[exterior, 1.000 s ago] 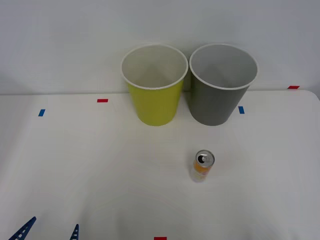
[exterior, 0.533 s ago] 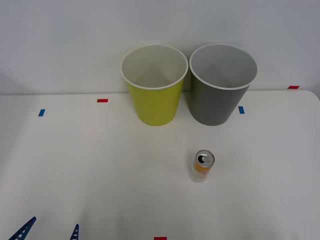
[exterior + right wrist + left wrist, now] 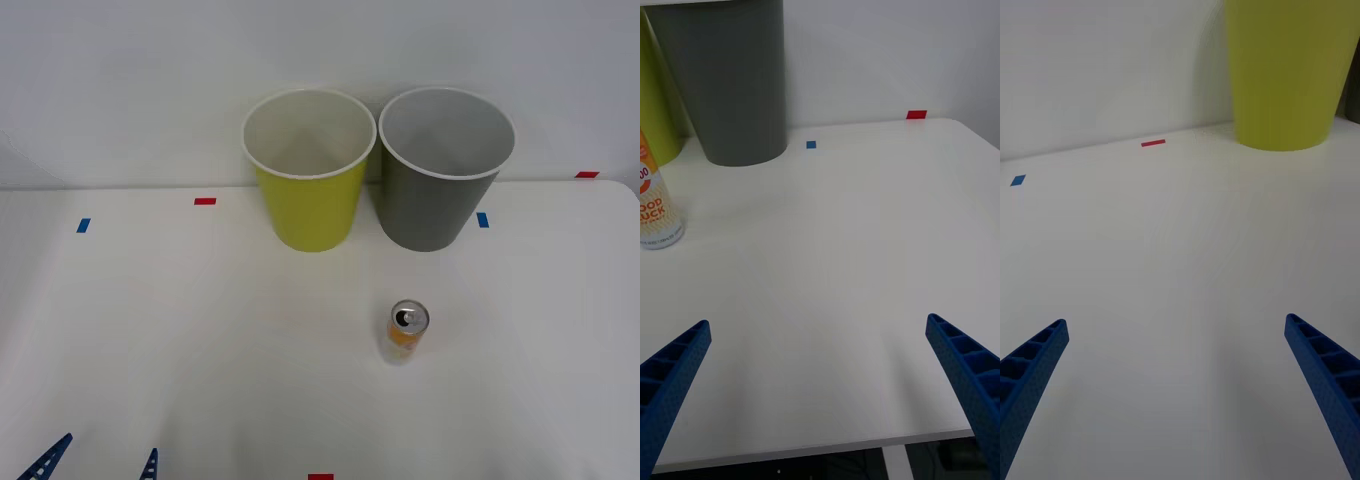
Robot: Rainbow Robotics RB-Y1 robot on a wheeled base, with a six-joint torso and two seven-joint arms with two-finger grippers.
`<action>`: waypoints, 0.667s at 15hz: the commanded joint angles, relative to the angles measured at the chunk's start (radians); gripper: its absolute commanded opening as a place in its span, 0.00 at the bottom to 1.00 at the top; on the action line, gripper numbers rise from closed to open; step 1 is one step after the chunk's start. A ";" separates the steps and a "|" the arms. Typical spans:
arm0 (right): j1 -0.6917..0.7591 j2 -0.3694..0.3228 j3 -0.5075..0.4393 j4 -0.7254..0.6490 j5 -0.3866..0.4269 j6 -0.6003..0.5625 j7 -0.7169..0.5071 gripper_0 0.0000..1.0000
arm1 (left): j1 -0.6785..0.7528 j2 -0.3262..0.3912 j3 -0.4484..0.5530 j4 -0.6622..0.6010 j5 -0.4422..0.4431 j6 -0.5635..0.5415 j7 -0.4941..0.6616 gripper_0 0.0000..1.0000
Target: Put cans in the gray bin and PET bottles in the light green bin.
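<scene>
Left gripper [image 3: 100,462] low at the near-left corner of the bench [image 3: 150,330], fingertips poking into the front view. Jaws spread wide, nothing between them. Well apart from every task item; looks idle.

Blue tape mark [image 3: 83,225] and red tape mark [image 3: 205,201] on the far-left bench surface.

Light green bin [image 3: 308,170] upright at the back, left of centre, inside bare as far as can be seen. Gray bin [image 3: 440,170] just beside it on the right, rims almost touching, also upright; nothing visible inside.

Can [image 3: 404,332] stands upright on the bench, in front of the gray bin and near it, a little toward the gap between the bins. Silver top with pull tab up; orange and pale yellow label. No PET bottle in sight.

Right gripper [image 3: 820,397]: jaws wide apart, holding nothing, over the bench on the right side. The can sits off to the edge of the right wrist view, not yet lined up between the fingers.

Handling judgement: can is light, thin-walled metal, smooth and likely slippery, and dents under a hard squeeze. It is slim and tall for its base, so a sideways nudge could topple it. Best taken across the mid-body, fingers level, moderate grip. Right arm looks the nearer choice.
</scene>
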 commanded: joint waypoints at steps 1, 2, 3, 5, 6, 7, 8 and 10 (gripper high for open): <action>0.000 0.000 0.000 0.000 0.000 0.000 0.000 1.00 | 0.000 0.000 0.000 0.000 0.000 0.000 0.000 1.00; 0.000 0.000 0.000 0.000 0.000 0.000 0.000 1.00 | 0.000 0.000 0.000 0.000 0.000 0.000 0.000 1.00; 0.000 0.000 0.000 0.000 0.000 0.000 0.000 1.00 | 0.000 0.000 0.000 0.000 0.000 0.000 0.000 1.00; -0.037 0.008 0.006 0.046 0.002 0.021 0.002 1.00 | 0.000 0.000 0.000 0.000 0.000 0.000 0.000 1.00; -0.043 0.006 0.008 0.069 -0.015 -0.003 0.005 1.00 | 0.000 0.000 0.000 0.000 0.000 0.000 0.000 1.00; -0.041 0.006 0.012 0.074 -0.035 -0.021 0.014 1.00 | 0.000 0.000 0.000 0.000 0.000 0.000 0.000 1.00; -0.043 -0.005 0.023 0.069 -0.043 -0.035 0.025 1.00 | 0.000 0.000 0.000 0.000 0.000 0.000 0.000 1.00; -0.063 -0.031 0.061 0.064 -0.063 -0.037 0.054 1.00 | 0.000 0.000 0.000 0.000 0.000 0.000 0.000 1.00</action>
